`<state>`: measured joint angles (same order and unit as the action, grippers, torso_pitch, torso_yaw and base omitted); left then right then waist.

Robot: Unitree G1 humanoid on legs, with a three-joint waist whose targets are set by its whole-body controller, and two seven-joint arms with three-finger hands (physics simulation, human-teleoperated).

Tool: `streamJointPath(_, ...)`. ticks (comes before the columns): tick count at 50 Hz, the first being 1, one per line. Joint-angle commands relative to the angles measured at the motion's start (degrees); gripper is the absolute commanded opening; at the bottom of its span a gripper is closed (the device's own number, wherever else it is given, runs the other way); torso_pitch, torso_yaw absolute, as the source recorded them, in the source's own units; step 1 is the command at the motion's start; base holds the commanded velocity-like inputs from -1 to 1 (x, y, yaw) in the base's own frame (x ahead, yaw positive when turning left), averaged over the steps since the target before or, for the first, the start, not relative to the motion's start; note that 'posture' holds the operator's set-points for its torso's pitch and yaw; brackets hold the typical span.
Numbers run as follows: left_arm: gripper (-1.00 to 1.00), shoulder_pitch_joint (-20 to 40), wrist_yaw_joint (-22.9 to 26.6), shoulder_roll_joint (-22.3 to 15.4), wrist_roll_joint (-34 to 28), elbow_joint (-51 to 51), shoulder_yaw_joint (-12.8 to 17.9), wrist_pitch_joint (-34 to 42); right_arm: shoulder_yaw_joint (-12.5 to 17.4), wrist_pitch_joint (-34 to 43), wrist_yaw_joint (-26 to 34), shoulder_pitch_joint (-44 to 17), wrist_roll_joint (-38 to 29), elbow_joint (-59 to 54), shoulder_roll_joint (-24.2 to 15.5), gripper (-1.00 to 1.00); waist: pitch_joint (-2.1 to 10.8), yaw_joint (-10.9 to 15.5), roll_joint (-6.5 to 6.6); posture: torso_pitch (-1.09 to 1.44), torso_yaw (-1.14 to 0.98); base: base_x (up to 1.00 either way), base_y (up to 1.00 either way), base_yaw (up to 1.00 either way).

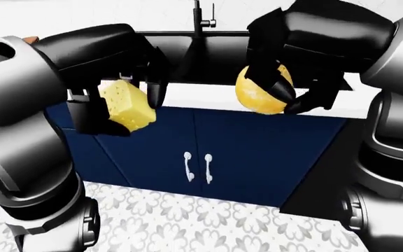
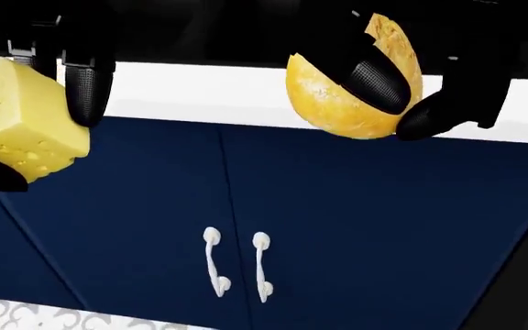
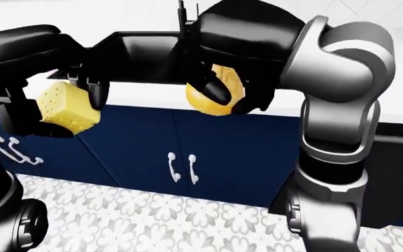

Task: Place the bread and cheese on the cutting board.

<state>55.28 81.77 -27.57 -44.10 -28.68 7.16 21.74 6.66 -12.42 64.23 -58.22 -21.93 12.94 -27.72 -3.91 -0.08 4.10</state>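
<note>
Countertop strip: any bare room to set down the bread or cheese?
Bare white countertop runs between the cheese in the left hand and the bread in the right hand. Above that strip lies the black sink with its faucet. Part of what is likely the cutting board is in view at the far upper left.

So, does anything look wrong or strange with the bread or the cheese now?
Nothing stands out. The left hand grips the cheese and the right hand grips the bread, both intact, above the blue cabinet doors. Part of what is likely the cutting board shows at the far upper left.
</note>
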Motion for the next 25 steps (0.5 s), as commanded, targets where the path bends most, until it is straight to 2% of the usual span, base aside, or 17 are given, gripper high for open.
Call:
streamJointPath(1, -1.0, 2.34, -1.3, -0.34, -0.17, -1.01, 0.64, -0.22, 1.62, -0.01, -1.21, -2.11, 0.02, 0.54, -0.94, -1.0, 1.57, -0.49, 0.07, 0.0, 0.0, 0.0, 0.59, 0.0)
streamJointPath(4, -1.0, 1.58, -1.43, -0.27, -0.1, -1.37, 0.71, -0.41, 1.54, -0.43, -1.49, -2.35, -0.2, 0.09, -0.96, -1.0, 1.51, -0.37, -2.07, 0.0, 0.0, 0.0, 0.58, 0.0)
streamJointPath(8, -1.0, 1.17, -1.51, -0.25, -0.03, -1.5, 0.74, -0.62, 1.54, -0.73, -1.71, -2.57, -0.44, -0.2, -0.96, -1.0, 1.3, -0.3, -3.24, 0.0, 0.0, 0.0, 0.5, 0.0)
streamJointPath(14, -1.0, 1.2, -1.69, -0.26, 0.03, -1.29, 0.72, -0.85, 1.55, -0.9, -1.92, -2.57, -0.5, -0.44, -0.88, -1.0, 1.68, -0.05, -3.12, 0.0, 0.0, 0.0, 0.33, 0.0)
streamJointPath(16, -1.0, 1.48, -1.64, -0.27, -0.02, -1.13, 0.65, -0.8, 1.55, -1.09, -1.94, -2.81, -0.47, -0.64, -0.99, -1.0, 1.72, -0.26, -1.52, 0.0, 0.0, 0.0, 0.07, 0.0)
streamJointPath(18, -1.0, 1.66, -1.55, -0.3, 0.0, -1.15, 0.68, -0.77, 1.58, -1.39, -2.0, -3.0, -0.43, -0.89, -1.12, -1.0, 1.66, -0.27, -1.12, 0.0, 0.0, 0.0, 0.21, 0.0)
streamJointPath(22, -1.0, 1.19, -1.53, -0.34, 0.11, -1.49, 0.85, -0.8, 1.54, -1.06, -2.23, -3.62, -0.94, -1.34, -1.21, -1.0, 0.98, 0.43, -3.43, 0.0, 0.0, 0.0, 0.41, 0.0)
streamJointPath(25, -1.0, 1.4, -1.49, -0.47, 0.17, -1.35, 0.87, -0.71, 1.45, -1.57, -2.62, -4.07, -1.16, -2.15, -1.28, -1.0, 1.39, 0.75, -4.31, 0.0, 0.0, 0.0, 0.32, 0.0)
